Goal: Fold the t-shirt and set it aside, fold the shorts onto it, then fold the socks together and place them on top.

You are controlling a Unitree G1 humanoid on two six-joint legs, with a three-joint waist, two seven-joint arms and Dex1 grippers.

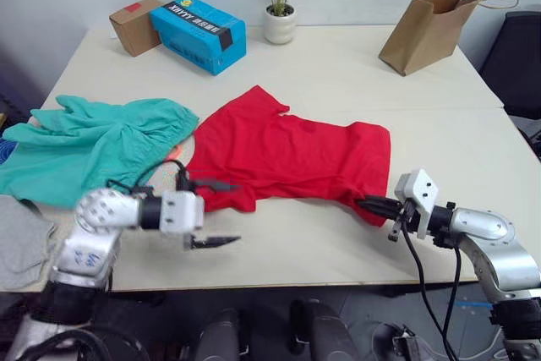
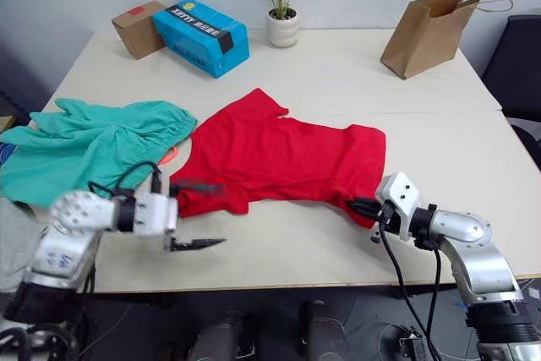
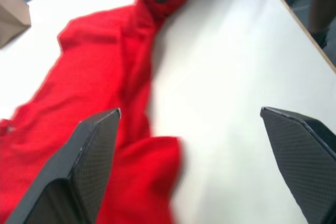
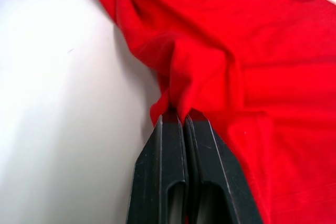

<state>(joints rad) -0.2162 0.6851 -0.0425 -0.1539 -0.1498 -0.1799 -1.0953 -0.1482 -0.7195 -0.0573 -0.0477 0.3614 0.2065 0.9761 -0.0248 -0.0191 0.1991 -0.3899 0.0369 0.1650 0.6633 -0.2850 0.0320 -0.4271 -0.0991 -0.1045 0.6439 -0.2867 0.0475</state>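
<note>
T-shirt (image 1: 287, 154) hem in right gripper (image 1: 368, 205)

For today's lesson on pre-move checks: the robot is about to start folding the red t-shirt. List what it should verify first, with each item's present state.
1. Right gripper shut on the t-shirt corner: ok, fabric is pinched between closed jaws.
2. Left gripper holding the shirt: not ok, jaws open, straddling the near hem.
3. Shirt lying flat: not ok, bunched and wrinkled toward the right gripper.
4. Shorts off the shirt: cannot tell, their edges meet.
5. Bare table beyond the shirt for folding: ok.
6. Paper bag, blue box and plant pot away from the shirt: ok.
</note>
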